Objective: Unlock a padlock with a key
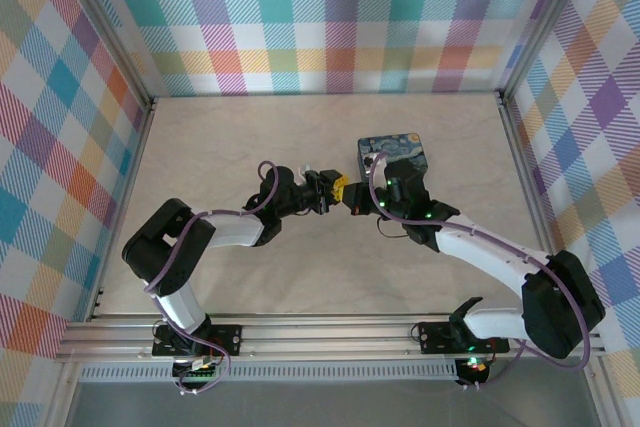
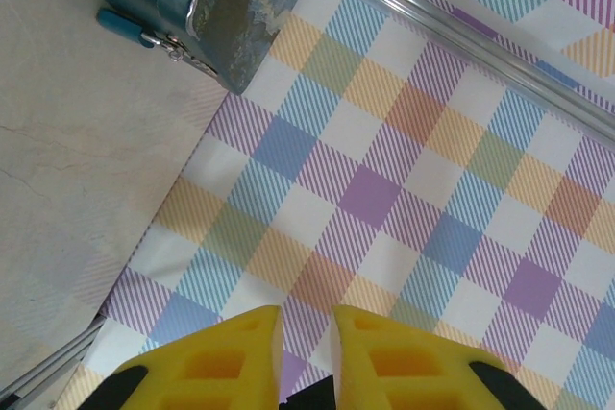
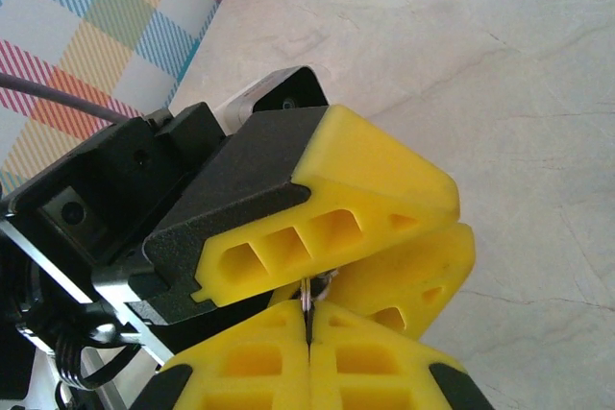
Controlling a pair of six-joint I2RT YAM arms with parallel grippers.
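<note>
Item 1, the key (image 3: 307, 297): a thin dark metal sliver, standing on edge out of the tips of the right end effector (image 3: 308, 328). It is held above the middle of the bench (image 1: 250, 137), just near-left of the box (image 1: 395, 152). Only its narrow edge is visible; the shape of its bow and bit cannot be made out.

Item 2, right end effector: yellow fingers pressed flat together, pinching the key in the seam between them. It reaches in from the right.

Item 3, left end effector (image 2: 307, 325): yellow fingers drawn close, with only a narrow slot between them. It comes from the left and meets the right one tip to tip, one finger on either side of the key's free end. Whether it has actually clamped the key cannot be told.

Item 4, the padlock (image 2: 115, 22): a small blue-green body right against the box's side wall. Its silver end points to a metal latch (image 2: 178, 45) on the box. Whether the shackle passes through that latch cannot be told.

Item 5, box: dark blue with a swirly painting print on the lid. It sits right of centre on the bench, just beyond the two end effectors.

Item 6, surroundings: a pale marbled bench, plaid walls (image 2: 404, 170) on the left, far and right sides, and purple cables (image 1: 265, 182) along both arms
</note>
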